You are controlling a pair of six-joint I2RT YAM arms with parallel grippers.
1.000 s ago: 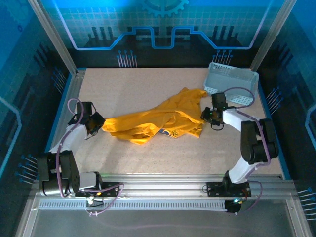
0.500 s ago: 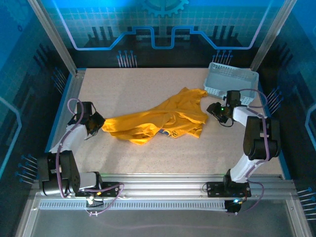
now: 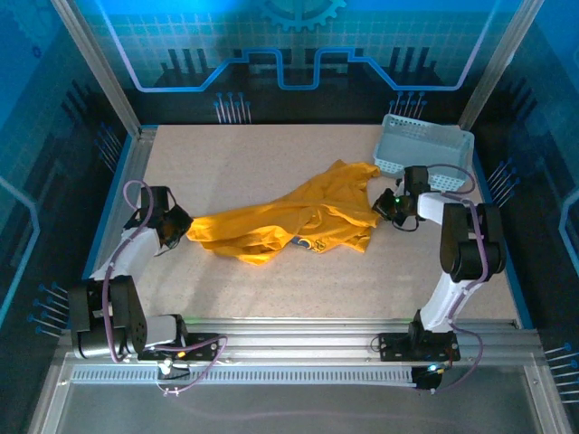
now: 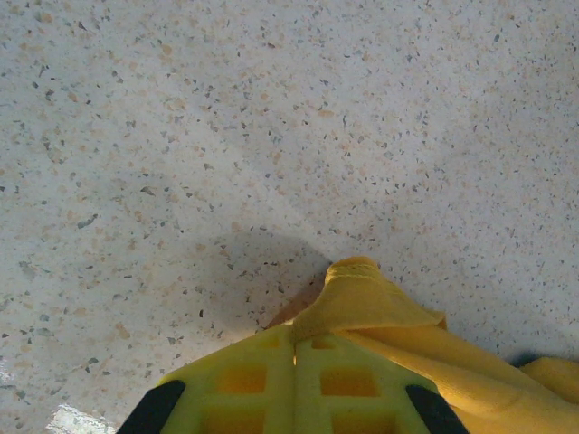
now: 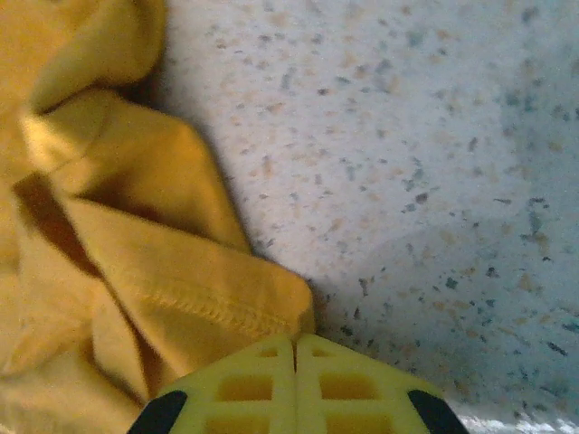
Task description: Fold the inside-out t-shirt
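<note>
The mustard-yellow inside-out t-shirt lies crumpled across the middle of the table, stretched from left to right. My left gripper is shut on the shirt's left end. In the left wrist view a fold of the fabric sticks out from between the closed yellow fingers of that gripper. My right gripper sits at the shirt's right edge. In the right wrist view this gripper has its jaws pressed together on the corner of a stitched hem.
A pale grey perforated basket stands at the back right, just behind the right arm. Bare speckled tabletop lies behind the shirt and in front of it. The enclosure's metal frame posts stand at the back corners.
The right gripper drew back from the shirt's right edge with its jaws apart, then returned to the hem corner and shut. The left gripper and the shirt's left end stayed put.
</note>
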